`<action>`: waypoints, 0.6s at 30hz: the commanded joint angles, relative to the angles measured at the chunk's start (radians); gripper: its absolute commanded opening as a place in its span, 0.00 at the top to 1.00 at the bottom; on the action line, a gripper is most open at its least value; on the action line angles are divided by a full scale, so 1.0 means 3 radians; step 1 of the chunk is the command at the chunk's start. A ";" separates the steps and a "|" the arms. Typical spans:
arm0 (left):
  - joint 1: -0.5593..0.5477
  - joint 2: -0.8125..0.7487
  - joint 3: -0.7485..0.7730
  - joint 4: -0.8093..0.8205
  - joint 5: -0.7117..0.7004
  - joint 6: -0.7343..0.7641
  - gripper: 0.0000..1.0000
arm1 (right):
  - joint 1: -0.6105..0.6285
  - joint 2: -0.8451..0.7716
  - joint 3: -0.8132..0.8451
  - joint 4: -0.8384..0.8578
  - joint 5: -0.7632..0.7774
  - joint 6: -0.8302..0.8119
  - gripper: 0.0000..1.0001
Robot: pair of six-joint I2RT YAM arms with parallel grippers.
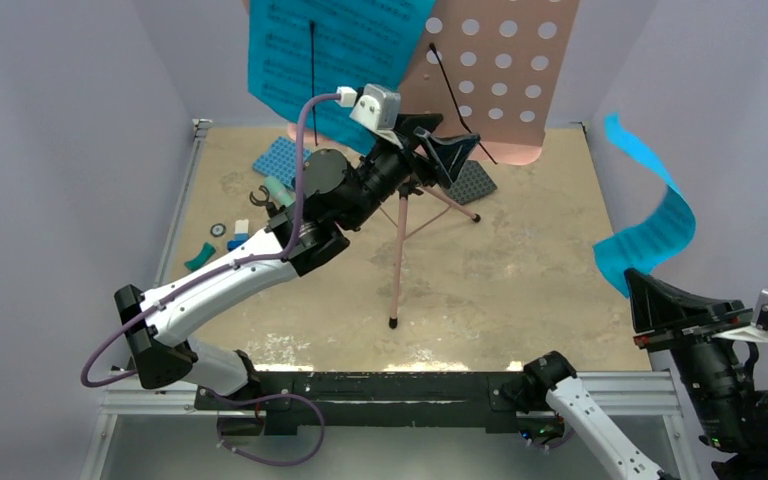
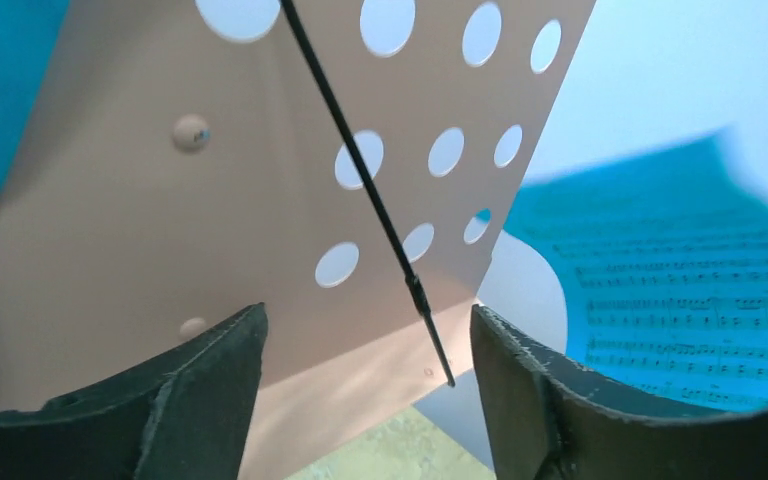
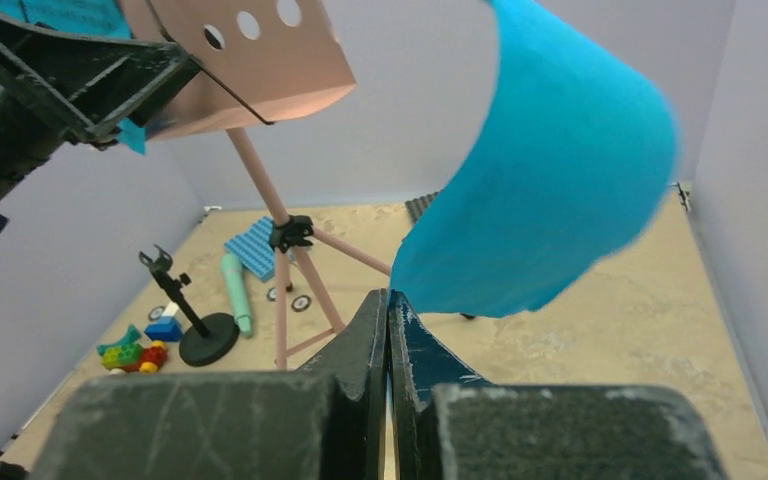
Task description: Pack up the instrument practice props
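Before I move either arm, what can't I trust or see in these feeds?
Top external: mic stand base hidden behind the left arm; only its clip shows.
Top external: music stand board and the sheets on it cut off by the top edge.
Right wrist: cyan sheet in the right gripper is blurred, top cut off.
Left wrist: the board fills the view; whether the left gripper touches it is unclear.

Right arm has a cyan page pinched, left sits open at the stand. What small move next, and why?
Probably lower the right gripper toward the table and release the cyan page: its jaws are shut on it, well clear of the pink board. The left gripper sits open at that board, where another page hangs.
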 commanded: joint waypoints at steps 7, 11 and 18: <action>-0.0037 -0.0712 -0.0618 -0.0037 0.0526 -0.0664 0.00 | 0.0022 -0.0058 -0.0827 0.0396 0.0090 0.0206 1.00; -0.0043 -0.1050 -0.1085 -0.0042 0.0597 -0.0964 0.00 | 0.0022 0.0032 -0.1140 0.0575 -0.0059 0.0296 1.00; -0.0043 -0.1756 -0.1901 -0.0143 0.0553 -0.1403 0.00 | 0.0022 0.0376 -0.1545 0.0953 -0.0090 0.0422 1.00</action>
